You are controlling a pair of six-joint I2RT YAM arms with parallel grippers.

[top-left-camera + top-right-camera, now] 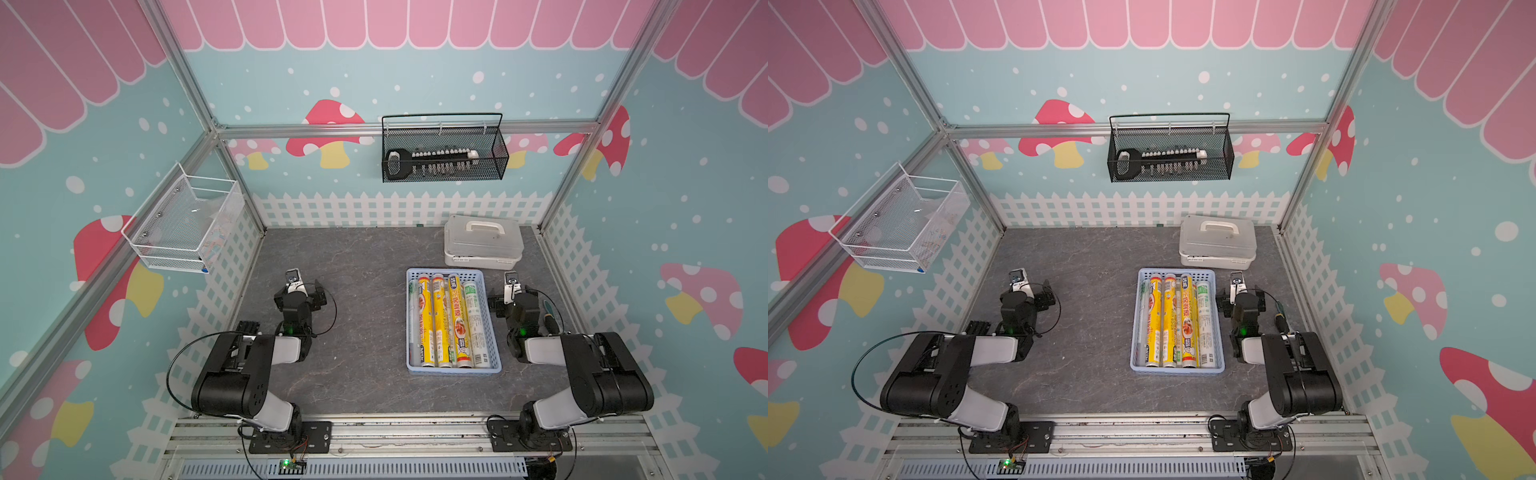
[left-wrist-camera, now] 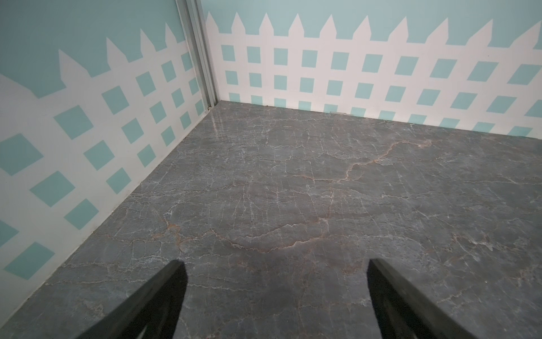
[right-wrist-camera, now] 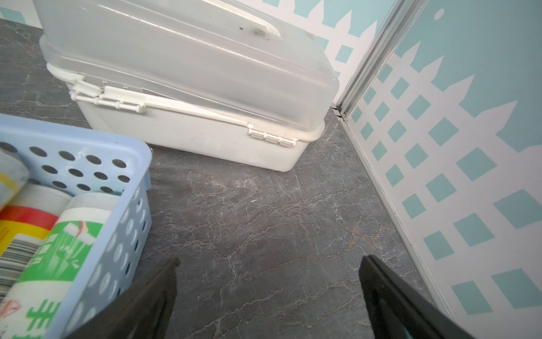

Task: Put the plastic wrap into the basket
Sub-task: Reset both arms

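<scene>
Plastic wrap point(image 3: 58, 249) beside right end effector point(image 3: 269, 259)

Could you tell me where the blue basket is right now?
In both top views the basket sits on the table right of centre, just in front of the white box, beside the open right gripper.

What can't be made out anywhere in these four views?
- Roll count: in both top views the upper plastic wrap hides any rolls beneath it in the basket.
- Contents of the lidded white box: hidden by its frosted lid.
- Contents of the white wire basket: blurred behind mesh, top views.
- The dark-handled object: mostly covered by the right arm.
</scene>
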